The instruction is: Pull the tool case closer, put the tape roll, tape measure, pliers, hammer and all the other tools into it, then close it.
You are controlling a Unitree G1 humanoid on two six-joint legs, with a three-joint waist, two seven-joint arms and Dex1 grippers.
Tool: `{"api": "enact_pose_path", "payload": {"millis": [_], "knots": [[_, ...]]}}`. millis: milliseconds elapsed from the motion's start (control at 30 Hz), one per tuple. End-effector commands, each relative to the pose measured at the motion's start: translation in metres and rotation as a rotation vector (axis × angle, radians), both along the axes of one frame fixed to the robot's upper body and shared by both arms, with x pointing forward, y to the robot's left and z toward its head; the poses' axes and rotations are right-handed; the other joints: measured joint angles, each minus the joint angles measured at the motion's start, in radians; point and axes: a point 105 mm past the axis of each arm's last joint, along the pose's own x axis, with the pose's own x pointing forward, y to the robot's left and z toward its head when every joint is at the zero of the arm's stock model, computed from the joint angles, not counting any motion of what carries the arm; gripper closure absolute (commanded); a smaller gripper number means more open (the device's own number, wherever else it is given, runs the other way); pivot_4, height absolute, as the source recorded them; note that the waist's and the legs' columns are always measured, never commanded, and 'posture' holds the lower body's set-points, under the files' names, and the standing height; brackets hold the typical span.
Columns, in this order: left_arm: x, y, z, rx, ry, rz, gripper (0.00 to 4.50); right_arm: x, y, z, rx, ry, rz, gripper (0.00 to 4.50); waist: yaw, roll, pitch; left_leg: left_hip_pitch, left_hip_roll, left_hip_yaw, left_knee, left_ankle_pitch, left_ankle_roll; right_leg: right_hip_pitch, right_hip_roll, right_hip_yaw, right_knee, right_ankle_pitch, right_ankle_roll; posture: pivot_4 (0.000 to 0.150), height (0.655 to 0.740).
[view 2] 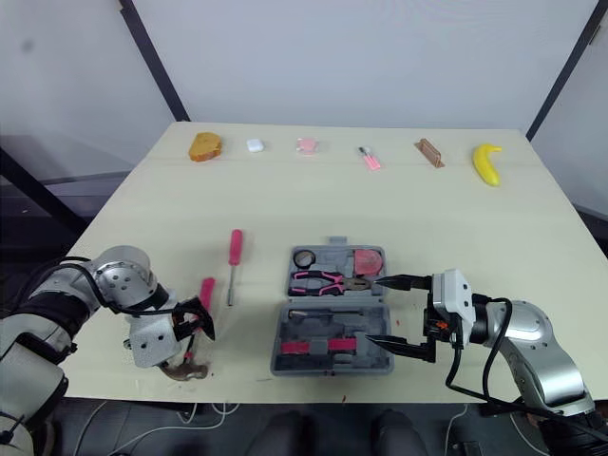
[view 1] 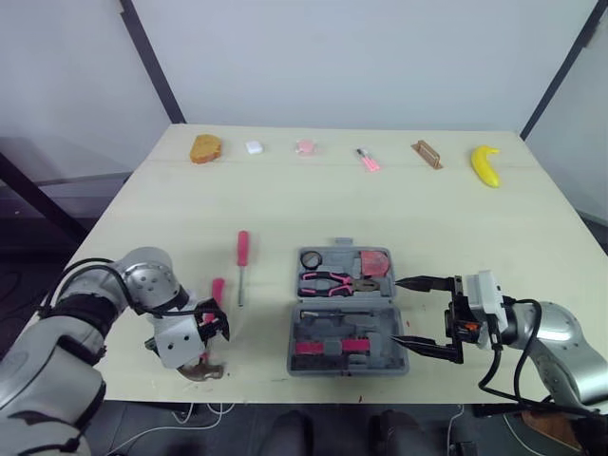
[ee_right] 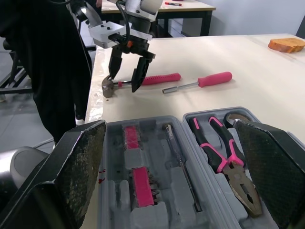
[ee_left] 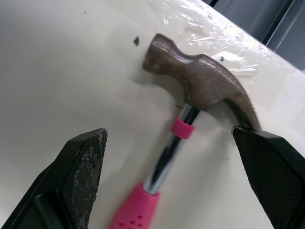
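The grey tool case (view 1: 296, 365) lies open near the table's front edge. Its far half holds the tape roll (view 1: 312, 257), the pink-handled pliers (view 1: 332, 282) and a pink tape measure (view 1: 375, 261). The hammer (ee_left: 200, 81) lies left of the case, brown head toward the front edge, pink handle (view 1: 217, 290) pointing away. My left gripper (view 1: 211, 323) is open, its fingers straddling the hammer's chrome neck (ee_left: 167, 157) without touching it. My right gripper (view 1: 410, 315) is open at the case's right side and holds nothing. A pink screwdriver (view 1: 242, 261) lies between the hammer and the case.
Along the far edge sit a bread piece (view 1: 204, 148), a small white object (view 1: 254, 147), a pink item (view 1: 305, 146), a pink marker (view 1: 368, 160), a brown block (view 1: 427, 154) and a banana (view 1: 485, 164). The hammer head is close to the table's front edge.
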Motion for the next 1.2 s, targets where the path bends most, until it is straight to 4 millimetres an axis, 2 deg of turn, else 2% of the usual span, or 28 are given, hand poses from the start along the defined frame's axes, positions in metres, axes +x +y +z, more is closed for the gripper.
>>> {"api": "enact_pose_path", "payload": {"millis": [33,67,167,367,433,600,767,800,900,1033,1200], "knots": [[-0.014,-0.007,-0.002,-0.006,0.031,-0.061,0.04,-0.002,0.004,0.007,0.008,-0.036,0.017,0.00,-0.002,0.000,0.000,0.000,0.000,0.000,0.000,0.000,0.000,0.000,0.000,0.000,0.000,0.000,0.000,0.150,0.7400],[-0.019,-0.009,-0.005,-0.013,0.043,-0.075,0.04,-0.002,0.004,0.007,0.007,-0.039,0.016,0.00,-0.005,0.000,0.000,0.000,0.000,0.000,0.000,0.000,0.000,0.000,0.000,0.000,0.001,0.000,0.000,0.150,0.7400],[-0.028,-0.009,-0.008,-0.010,0.058,-0.073,1.39,-0.003,0.005,0.007,0.006,-0.041,0.018,0.00,-0.006,0.000,0.000,0.002,0.001,-0.002,0.000,0.000,0.000,-0.001,0.000,0.002,0.003,0.000,0.000,0.150,0.7400],[-0.035,-0.004,-0.009,-0.007,0.055,-0.073,3.77,-0.004,0.006,0.008,0.009,-0.043,0.022,0.00,0.000,0.000,0.000,0.001,0.000,0.000,0.002,0.000,0.000,0.000,0.000,0.002,0.004,0.000,0.000,0.150,0.7400],[-0.037,-0.002,-0.009,-0.006,0.054,-0.069,4.22,-0.004,0.006,0.008,0.010,-0.043,0.023,0.00,-0.001,0.000,0.000,0.001,0.000,0.000,0.002,0.000,0.000,0.000,0.000,0.002,0.004,0.000,0.000,0.150,0.7400],[-0.040,0.001,-0.009,-0.015,0.051,-0.044,4.30,-0.004,0.007,0.007,0.012,-0.042,0.023,0.00,-0.003,0.000,0.000,0.001,0.001,0.000,0.002,0.000,0.000,0.000,0.001,0.001,0.004,0.000,0.000,0.150,0.7400],[-0.050,-0.005,0.000,-0.068,0.071,0.042,4.30,-0.004,0.007,0.006,0.013,-0.043,0.019,0.00,-0.004,0.000,0.000,0.002,0.001,-0.001,0.002,0.000,0.000,0.000,0.001,0.002,0.004,0.000,0.000,0.150,0.7400],[-0.048,-0.006,0.005,-0.080,0.071,0.076,4.30,-0.004,0.007,0.006,0.013,-0.043,0.018,0.00,-0.003,-0.001,0.000,0.001,0.001,-0.001,0.002,0.000,0.000,0.000,0.001,0.002,0.004,0.000,0.000,0.150,0.7400],[-0.025,0.001,0.021,-0.108,0.037,0.234,4.30,-0.004,0.007,0.006,0.016,-0.042,0.016,0.00,0.008,-0.001,0.000,0.001,0.000,-0.001,0.004,0.000,0.000,0.000,0.001,0.000,0.005,0.000,0.000,0.150,0.7400],[-0.009,0.004,0.031,-0.170,-0.010,0.382,4.30,-0.004,0.007,0.005,0.018,-0.042,0.016,0.00,0.009,-0.001,0.000,0.001,0.001,-0.001,0.006,0.000,0.000,0.001,0.002,0.000,0.005,0.000,0.000,0.150,0.7400],[-0.006,0.013,0.035,-0.223,-0.065,0.568,4.30,-0.004,0.009,0.004,0.022,-0.042,0.019,0.00,-0.008,-0.001,0.000,0.001,0.001,-0.001,0.006,0.000,0.000,0.000,0.002,0.000,0.005,0.000,0.000,0.150,0.7400]]}}
